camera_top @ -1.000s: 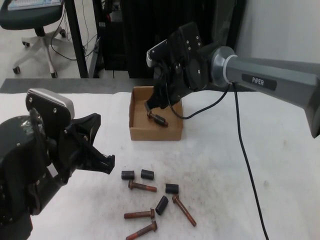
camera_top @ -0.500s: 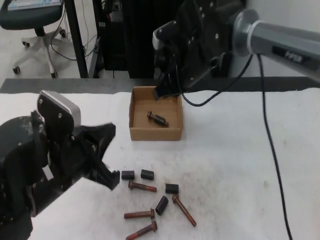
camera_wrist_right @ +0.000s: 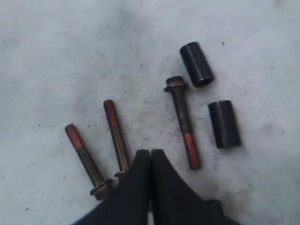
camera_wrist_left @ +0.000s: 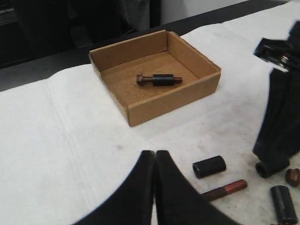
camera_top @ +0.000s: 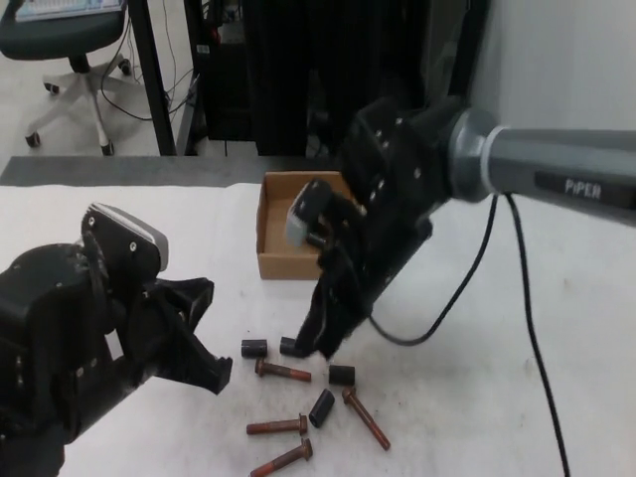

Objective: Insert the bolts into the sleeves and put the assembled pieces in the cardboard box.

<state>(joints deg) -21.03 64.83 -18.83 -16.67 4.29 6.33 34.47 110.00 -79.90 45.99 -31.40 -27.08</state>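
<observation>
The cardboard box point(camera_wrist_left: 173, 101) holds one bolt in a sleeve point(camera_wrist_left: 159, 79). In the high view the right arm partly covers the box point(camera_top: 273, 234). Several loose bolts point(camera_top: 283, 371) and black sleeves point(camera_top: 341, 375) lie on the white cloth in front of it. My right gripper point(camera_top: 308, 346) is shut and empty, its tips low over the sleeves. Its wrist view shows three bolts point(camera_wrist_right: 183, 122) and two sleeves point(camera_wrist_right: 224, 124) just past the right gripper point(camera_wrist_right: 150, 154). My left gripper point(camera_wrist_left: 154, 157) is shut and empty, left of the loose pieces and near a sleeve point(camera_wrist_left: 209, 166).
A white cloth point(camera_top: 517, 397) covers the bench, with open room to the right and in front of the box. The bench's back edge runs just behind the box. An office chair point(camera_top: 60, 40) and dark racks stand beyond it.
My right arm has left the box, where the assembled piece stays, and come down and forward over the loose sleeves. The left arm shifted slightly toward the loose pieces.
</observation>
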